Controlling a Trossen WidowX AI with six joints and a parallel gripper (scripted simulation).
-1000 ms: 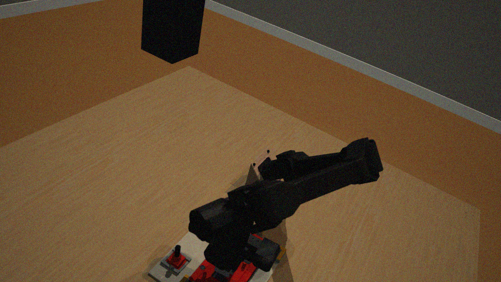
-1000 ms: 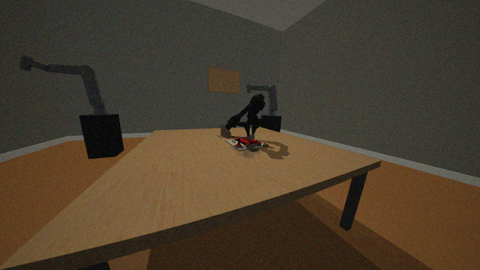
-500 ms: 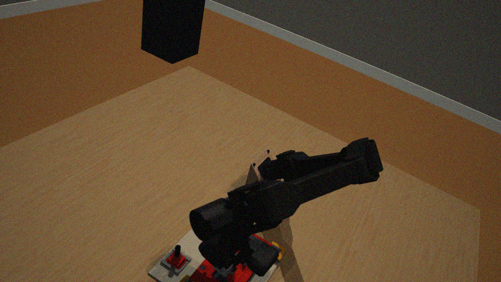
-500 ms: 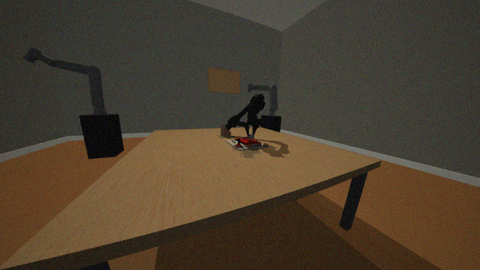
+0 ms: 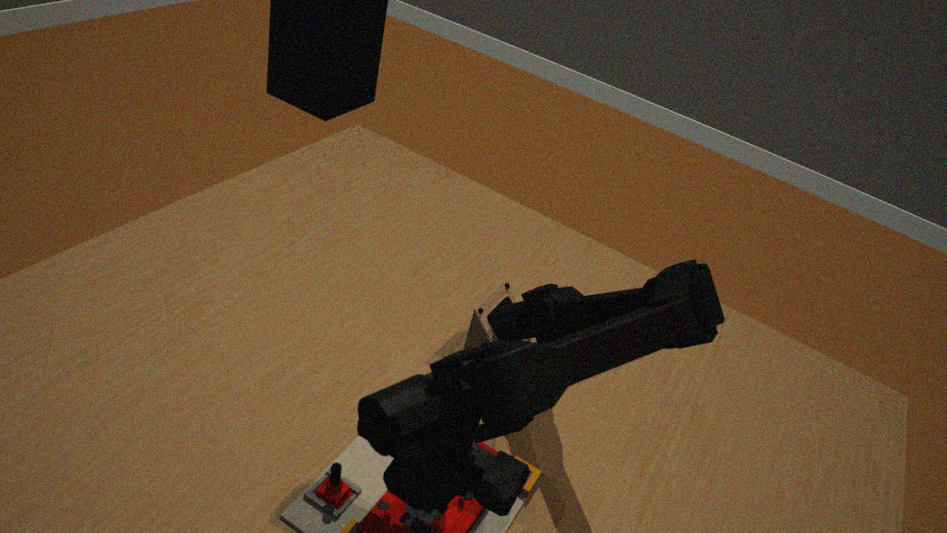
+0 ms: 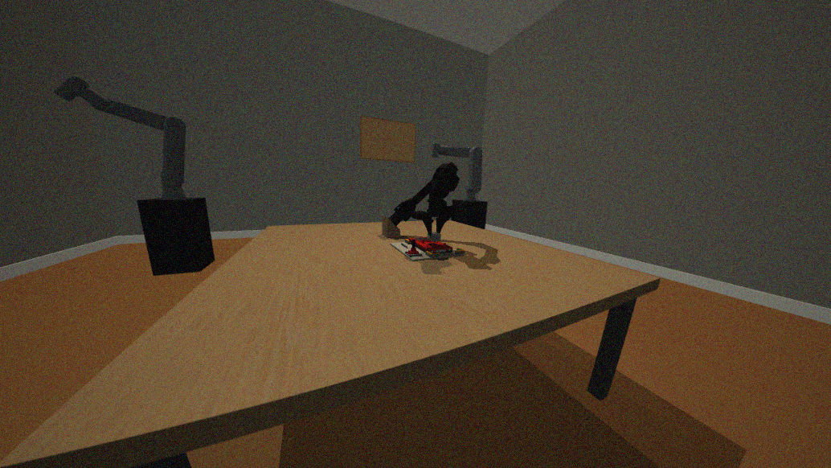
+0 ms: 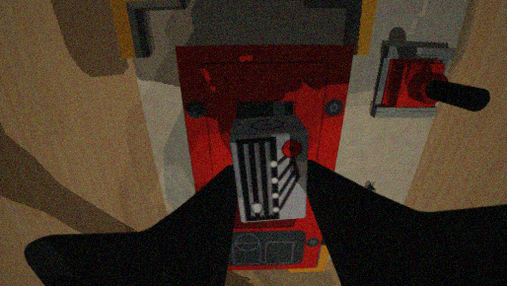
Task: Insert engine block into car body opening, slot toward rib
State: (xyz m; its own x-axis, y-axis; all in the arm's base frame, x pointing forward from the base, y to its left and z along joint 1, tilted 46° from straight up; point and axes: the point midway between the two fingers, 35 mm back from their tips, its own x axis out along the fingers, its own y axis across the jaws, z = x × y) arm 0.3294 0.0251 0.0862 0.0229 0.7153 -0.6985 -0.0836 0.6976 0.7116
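Note:
My gripper [image 6: 433, 232] [image 7: 269, 170] is shut on the grey engine block [image 7: 253, 178] [image 6: 435, 236], one dark finger on each side. The block's top has black stripes, white dots and a red disc. The red car body [image 7: 197, 153] [image 6: 429, 244] [image 5: 382, 515] lies below it. A dark part of the opening [image 7: 264, 107] shows just beyond the block's far edge in the wrist view. The block stands above the body's surface; how far its lower end is in the opening is hidden. The slot and rib cannot be made out. The fingertips are hidden behind the arm in the top view.
The body lies on a pale base plate [image 7: 372, 148] [image 5: 357, 463]. To its right in the wrist view, a red piece [image 7: 397, 84] [image 5: 329, 488] with an upright black handle [image 7: 458, 95] [image 5: 335, 473] sits in a grey frame. A brown wedge [image 6: 388, 227] stands by the arm.

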